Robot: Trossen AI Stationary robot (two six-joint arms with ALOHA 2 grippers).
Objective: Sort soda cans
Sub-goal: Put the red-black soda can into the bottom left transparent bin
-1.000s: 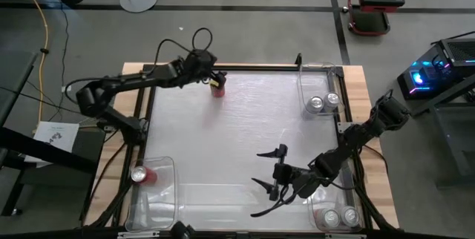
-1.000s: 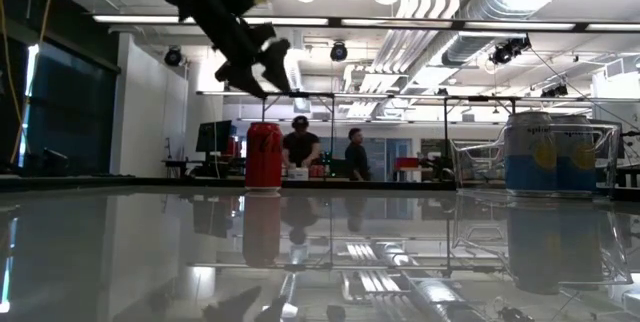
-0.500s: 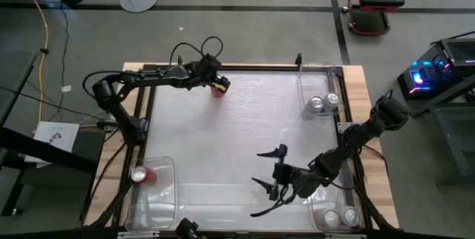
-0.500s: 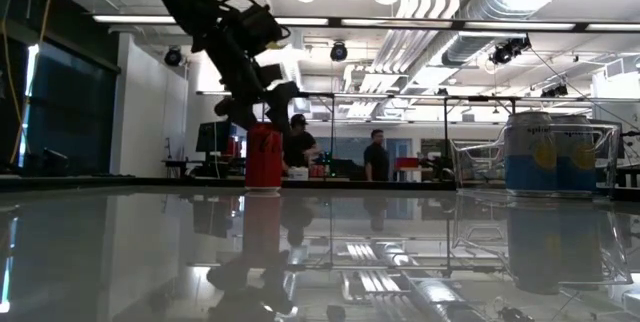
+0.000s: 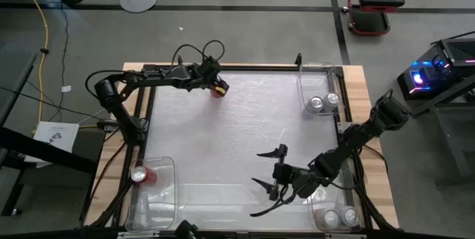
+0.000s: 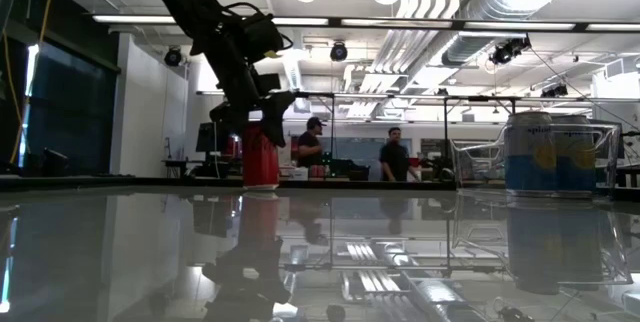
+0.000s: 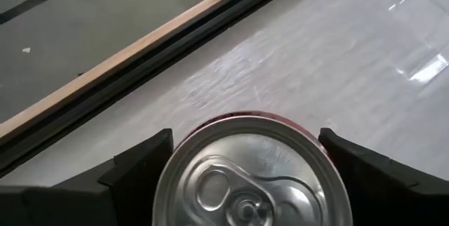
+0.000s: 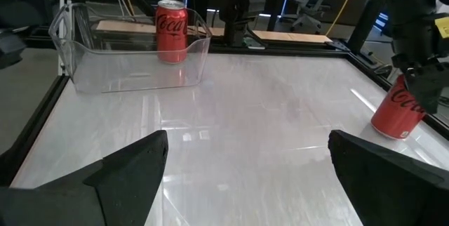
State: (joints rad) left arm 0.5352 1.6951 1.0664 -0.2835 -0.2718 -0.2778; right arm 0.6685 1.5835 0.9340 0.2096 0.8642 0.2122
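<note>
A red soda can [image 5: 219,90] stands upright on the white table near its far edge, left of the middle. My left gripper [image 5: 214,84] has come at it slanting down from the left, open, with one finger on either side of the can's silver top [image 7: 249,180]. The low view shows the gripper [image 6: 255,112] around the can's upper part [image 6: 260,162]. I see no touch. My right gripper [image 5: 269,168] hangs open and empty over the table's near right part. The can [image 8: 398,114] also shows in the right wrist view.
A clear bin [image 5: 165,166] at the near left holds one red can [image 5: 141,174]. A clear bin [image 5: 304,83] at the far right holds two silver cans [image 5: 323,102]. Another bin at the near right holds two silver cans [image 5: 339,217]. People stand in the room beyond the table.
My left gripper has come down from above the red can and tipped further downward, so that its open fingers now stand on either side of the can's top. The can has stayed where it was. My right arm has kept still.
</note>
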